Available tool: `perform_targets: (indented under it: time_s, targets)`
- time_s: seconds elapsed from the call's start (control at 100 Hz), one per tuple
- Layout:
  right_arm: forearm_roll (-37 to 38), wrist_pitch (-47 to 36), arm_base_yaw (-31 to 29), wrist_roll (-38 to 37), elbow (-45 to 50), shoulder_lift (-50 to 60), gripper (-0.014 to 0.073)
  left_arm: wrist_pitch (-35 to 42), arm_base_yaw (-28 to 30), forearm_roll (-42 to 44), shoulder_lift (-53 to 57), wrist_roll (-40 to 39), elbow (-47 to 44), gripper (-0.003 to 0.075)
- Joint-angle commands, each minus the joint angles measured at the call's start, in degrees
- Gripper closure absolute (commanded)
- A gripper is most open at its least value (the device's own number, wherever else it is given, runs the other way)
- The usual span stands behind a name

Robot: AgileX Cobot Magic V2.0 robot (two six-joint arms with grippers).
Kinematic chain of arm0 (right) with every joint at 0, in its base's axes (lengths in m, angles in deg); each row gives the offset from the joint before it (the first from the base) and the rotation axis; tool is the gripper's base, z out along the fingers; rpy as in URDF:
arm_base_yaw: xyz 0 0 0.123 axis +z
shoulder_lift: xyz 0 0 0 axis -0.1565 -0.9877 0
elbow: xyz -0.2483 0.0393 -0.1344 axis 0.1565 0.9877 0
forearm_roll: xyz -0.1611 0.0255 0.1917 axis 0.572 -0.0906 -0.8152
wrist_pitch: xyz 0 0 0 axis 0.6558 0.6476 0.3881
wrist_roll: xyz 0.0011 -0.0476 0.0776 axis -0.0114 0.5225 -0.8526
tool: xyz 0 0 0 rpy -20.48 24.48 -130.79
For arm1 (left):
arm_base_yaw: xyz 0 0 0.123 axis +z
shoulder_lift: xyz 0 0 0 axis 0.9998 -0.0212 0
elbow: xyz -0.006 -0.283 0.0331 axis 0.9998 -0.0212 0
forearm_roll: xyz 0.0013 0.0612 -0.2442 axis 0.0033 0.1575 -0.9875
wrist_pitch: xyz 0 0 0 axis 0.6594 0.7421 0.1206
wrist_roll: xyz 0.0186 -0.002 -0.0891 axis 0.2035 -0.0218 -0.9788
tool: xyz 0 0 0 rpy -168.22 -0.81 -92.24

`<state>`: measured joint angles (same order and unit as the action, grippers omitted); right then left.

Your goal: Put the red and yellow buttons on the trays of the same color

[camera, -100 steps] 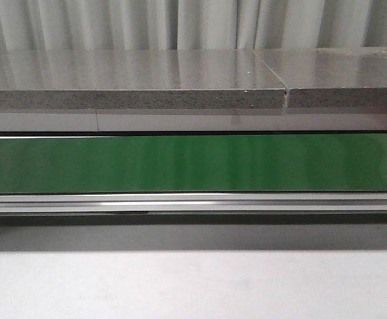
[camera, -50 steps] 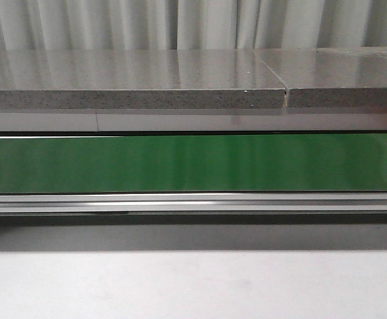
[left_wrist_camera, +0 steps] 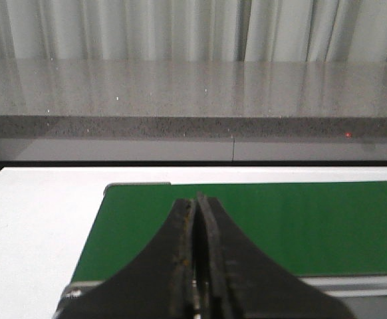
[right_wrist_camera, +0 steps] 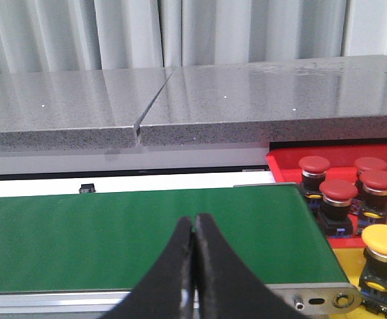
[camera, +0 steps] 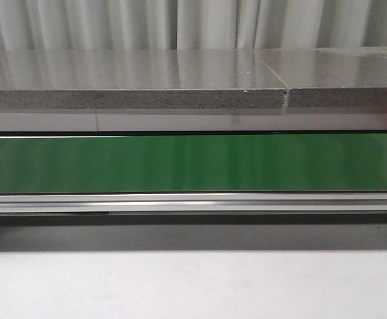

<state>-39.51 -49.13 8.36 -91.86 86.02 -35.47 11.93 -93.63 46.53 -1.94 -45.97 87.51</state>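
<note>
Nothing had moved in the front view since the earlier frames: the green conveyor belt lay bare, with the grey stone desk behind it and one metal rail along its near edge. Neither arm showed in that view. In the left wrist view the left gripper had its two dark fingers pressed together, holding nothing, above the belt's end. In the right wrist view the right gripper was likewise closed and empty over the belt. Past that end of the belt sat one red tray carrying four red buttons, grouped close together, and just beside it one yellow tray holding at least two yellow buttons. A curtain hung behind.
</note>
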Motion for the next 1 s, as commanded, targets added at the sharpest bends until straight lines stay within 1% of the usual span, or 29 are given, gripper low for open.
perform_targets:
  time_s: [0.0, 0.07, 0.12, 0.33, 0.99]
  targets:
    - [0.60, -4.47, -0.49, 0.10, -0.82, 0.78, 0.0659, 5.24, 0.15, -0.47, 1.37, -0.66, -1.44, 0.0741]
    - [0.60, -4.47, -0.49, 0.10, -0.82, 0.78, 0.0659, 5.60, 0.72, -0.47, 3.52, -0.66, -3.03, 0.0741]
    - [0.60, -4.41, -0.49, 0.10, -0.82, 0.78, 0.0659, 4.36, 1.10, -0.06, 3.40, -0.66, -3.08, 0.0741]
    - [0.60, -4.41, -0.49, 0.10, -0.82, 0.72, 0.0659, 4.61, 1.21, 1.88, 3.40, -0.66, -3.08, 0.0741]
    - [0.60, -4.41, -0.49, 0.10, -0.82, 0.72, 0.0659, 4.61, 1.21, 1.89, 3.40, -0.66, -3.08, 0.0741]
